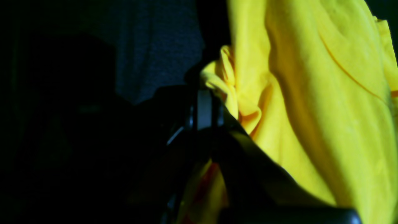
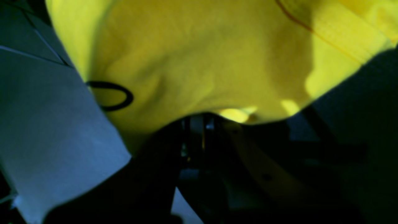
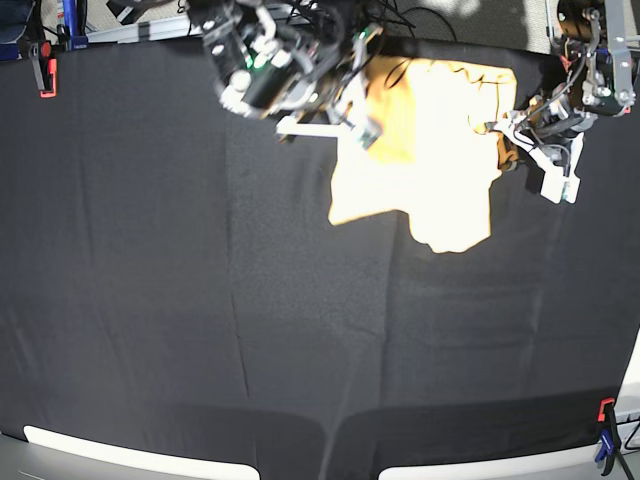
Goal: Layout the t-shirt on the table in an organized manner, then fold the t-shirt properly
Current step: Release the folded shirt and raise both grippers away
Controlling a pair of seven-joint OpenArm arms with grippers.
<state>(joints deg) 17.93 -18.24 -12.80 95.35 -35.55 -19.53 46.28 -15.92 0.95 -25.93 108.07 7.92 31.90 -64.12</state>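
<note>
Spreading is the step in hand, judged from how the t-shirt (image 3: 430, 150) hangs bunched between the two arms at the upper middle of the base view, over the far part of the black tabletop (image 3: 200, 320).

The left claw (image 1: 203, 93) is seen at the upper right of the base view, pressed together on a gathered fold of the shirt's edge; in its own wrist view the yellow cloth fills the right half of the frame. The right claw (image 2: 202, 124) is seen at the upper middle-left of the base view, likewise clamped on the cloth, whose hem lies just above it in its wrist view. Which corners or seams are pinched cannot be told.

For the layout to be done well, both grips should be kept firm while the arms are drawn apart, so that the cloth between them is pulled taut rather than left sagging. The shirt is best lowered toward the open centre of the frame, the trailing edge being let touch first and the rest dragged flat. Uneven pulling would likely leave twists, and a thin pinch could slip.
</note>
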